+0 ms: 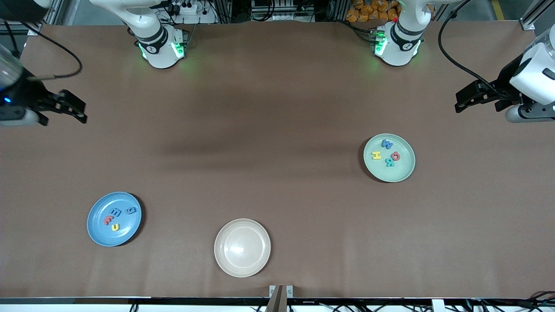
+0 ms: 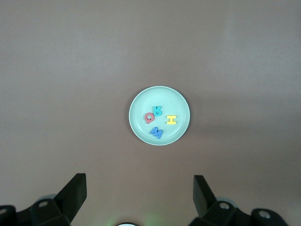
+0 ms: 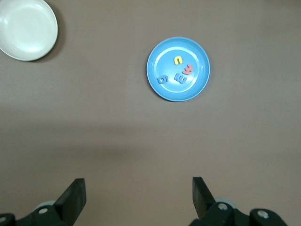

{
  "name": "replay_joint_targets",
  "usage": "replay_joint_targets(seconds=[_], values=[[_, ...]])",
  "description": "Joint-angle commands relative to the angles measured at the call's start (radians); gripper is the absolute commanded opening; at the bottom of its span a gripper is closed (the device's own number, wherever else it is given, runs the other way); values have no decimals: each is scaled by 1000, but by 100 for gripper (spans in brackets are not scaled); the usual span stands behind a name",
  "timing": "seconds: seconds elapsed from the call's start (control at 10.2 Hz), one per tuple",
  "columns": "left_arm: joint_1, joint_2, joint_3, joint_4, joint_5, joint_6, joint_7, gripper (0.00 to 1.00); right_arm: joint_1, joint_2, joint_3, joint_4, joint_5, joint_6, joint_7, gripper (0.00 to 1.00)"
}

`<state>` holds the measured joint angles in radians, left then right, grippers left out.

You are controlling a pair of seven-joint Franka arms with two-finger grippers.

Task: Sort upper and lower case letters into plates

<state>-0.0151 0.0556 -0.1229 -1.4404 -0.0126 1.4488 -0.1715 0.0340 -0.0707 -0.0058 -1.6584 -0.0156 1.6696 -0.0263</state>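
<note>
Left end effector (image 1: 460,103) spread wide, empty, above bare tabletop (image 1: 277,130); right end effector (image 1: 76,112) likewise. Four letters in mint plate (image 1: 405,171), apparently four in blue plate (image 1: 97,232); beige plate (image 1: 242,247) between.

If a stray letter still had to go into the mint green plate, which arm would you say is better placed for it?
The left arm, probably. Its open left gripper hangs over the table's end nearest the mint green plate. The open right gripper waits at the opposite end, closer to the blue plate.
</note>
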Motion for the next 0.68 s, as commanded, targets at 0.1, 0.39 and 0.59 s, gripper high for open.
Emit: replay_joint_targets(seconds=[0.1,0.39,0.59], values=[[-3,-22,2,-23,31,4,49,100,-14,11,1,92,22,-83,5,100],[-6,-19,2,-21,56,5,110,100,-14,12,1,92,22,-85,6,100],[-13,-16,2,-14,66,4,116,100,-11,12,1,94,22,-84,6,100]])
